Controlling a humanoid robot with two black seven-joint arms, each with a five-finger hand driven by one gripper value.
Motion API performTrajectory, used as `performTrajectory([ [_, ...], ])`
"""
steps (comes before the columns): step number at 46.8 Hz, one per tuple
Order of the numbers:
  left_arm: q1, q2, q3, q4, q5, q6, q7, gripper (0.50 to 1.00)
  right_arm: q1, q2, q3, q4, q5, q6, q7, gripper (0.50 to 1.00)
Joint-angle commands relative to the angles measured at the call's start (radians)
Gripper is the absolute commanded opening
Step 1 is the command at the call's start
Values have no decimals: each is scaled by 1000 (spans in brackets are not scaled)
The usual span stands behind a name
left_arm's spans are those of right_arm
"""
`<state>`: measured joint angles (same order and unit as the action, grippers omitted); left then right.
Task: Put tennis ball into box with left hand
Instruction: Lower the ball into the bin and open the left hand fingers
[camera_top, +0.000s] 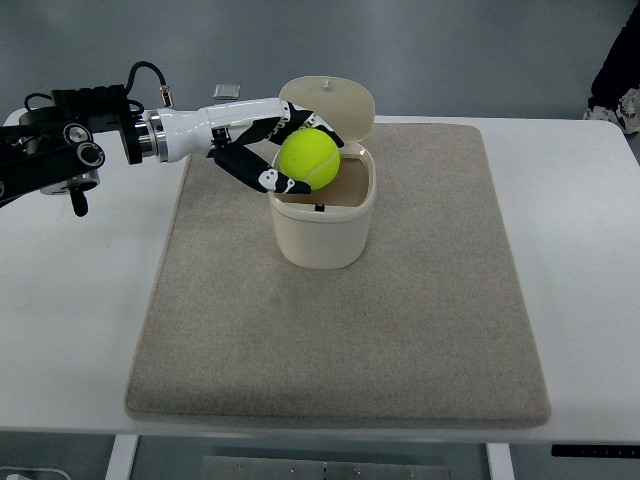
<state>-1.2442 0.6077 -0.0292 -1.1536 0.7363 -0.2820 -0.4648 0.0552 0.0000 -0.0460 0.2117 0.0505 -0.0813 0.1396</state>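
One camera looks steeply down from the robot's side, fairly near, the surface (590, 300) stretching right of the hand (275, 150).

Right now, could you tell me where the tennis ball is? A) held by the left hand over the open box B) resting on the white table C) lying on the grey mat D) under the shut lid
A: the left hand grips the tennis ball above the box, lid up.

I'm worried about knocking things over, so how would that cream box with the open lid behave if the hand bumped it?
The box looks like thin plastic, so probably light and easy to shove. The mat under it may add grip, so it might tip, not slide. Its raised lid could catch the left hand holding the tennis ball.
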Motion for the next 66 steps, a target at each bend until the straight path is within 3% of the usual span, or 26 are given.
performTrajectory([
  [1, 0, 0, 0, 0, 0, 4, 0, 500, 0, 0, 0, 0, 0, 0, 0, 938],
  [41, -1, 0, -5, 15, -17, 29, 23, 500, 0, 0, 0, 0, 0, 0, 0, 938],
  [48, 2, 0, -1, 14, -17, 58, 23, 542, 0, 0, 0, 0, 0, 0, 0, 938],
  [54, 0, 0, -3, 14, -17, 58, 23, 548, 0, 0, 0, 0, 0, 0, 0, 938],
  [57, 0, 0, -3, 14, -17, 58, 23, 585, 0, 0, 0, 0, 0, 0, 0, 938],
  [66, 0, -2, -1, 15, -17, 58, 25, 628, 0, 0, 0, 0, 0, 0, 0, 938],
])
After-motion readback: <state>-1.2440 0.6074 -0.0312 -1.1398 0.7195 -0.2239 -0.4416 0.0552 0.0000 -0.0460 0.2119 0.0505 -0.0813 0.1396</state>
